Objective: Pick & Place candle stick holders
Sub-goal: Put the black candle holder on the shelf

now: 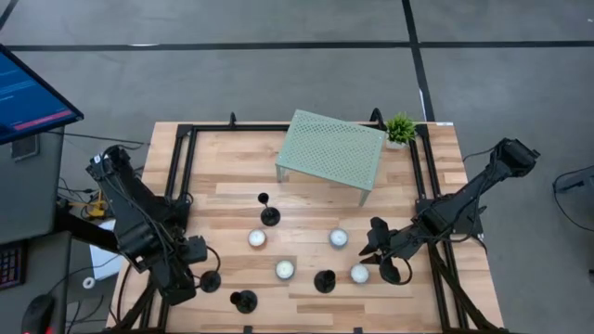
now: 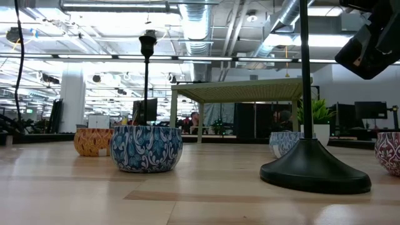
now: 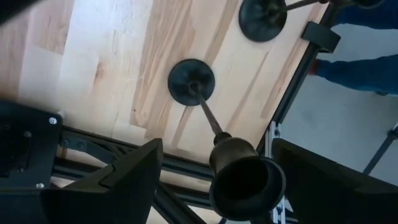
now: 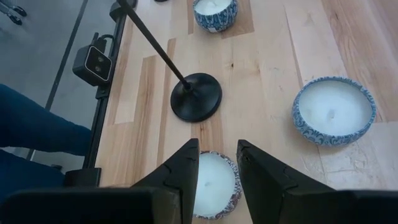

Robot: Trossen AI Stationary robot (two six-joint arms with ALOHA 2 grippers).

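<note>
High view: the green mesh stand (image 1: 331, 153) sits at the back of the table (image 1: 232, 176), and all four candle stick holders stand in front of it. One holder (image 1: 269, 215) is nearest the stand's front left leg. Another (image 1: 325, 280) is farther forward among the white candles (image 1: 285, 270). The last two (image 1: 244, 301) are farthest from the stand, at the front left. The left gripper (image 1: 200, 269) is at one of those (image 1: 212, 281). The right gripper (image 1: 382, 255) waits forward and right of the stand, beside a candle (image 1: 359, 274).

Low view: a holder's broad base (image 2: 315, 165) stands close to the camera, well in front of the stand (image 2: 237, 90), its stem running up out of frame. That wide foot is likely what keeps so thin a stem upright.

Left wrist view: the left gripper (image 3: 216, 149) has its jaws spread wide on either side of the holder's cup (image 3: 245, 180). They touch nothing, and this looks like lining up for a grasp just under the cup.

Right wrist view: the right gripper (image 4: 217, 146) hangs over a candle (image 4: 214, 180). Its jaws are only a narrow gap apart and hold nothing. A holder (image 4: 196, 96) is just beyond.
</note>
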